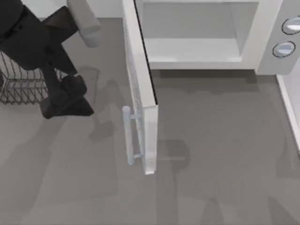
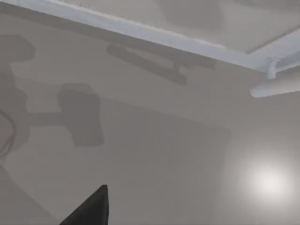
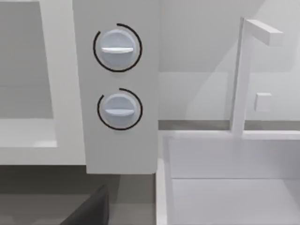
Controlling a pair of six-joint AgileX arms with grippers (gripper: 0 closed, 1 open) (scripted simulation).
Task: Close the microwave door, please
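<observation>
The white microwave (image 1: 269,47) stands at the back of the table with its pale cavity (image 1: 197,28) exposed. The microwave door (image 1: 140,84) is swung wide open and juts toward the front, seen edge-on. Its pale bar handle (image 1: 126,136) faces left. My left gripper (image 1: 70,105) hovers left of the door, about a hand's width from the handle. From the left wrist, the door's lower edge (image 2: 140,33) and the handle (image 2: 276,86) lie ahead. A dark part of my right gripper (image 3: 89,211) faces the two round knobs (image 3: 117,47).
A wire rack (image 1: 18,84) sits at the left edge under my left arm. A white basin-like fixture (image 3: 225,178) with an upright post (image 3: 241,75) adjoins the microwave's right side, and its rim (image 1: 290,108) runs along the table's right edge.
</observation>
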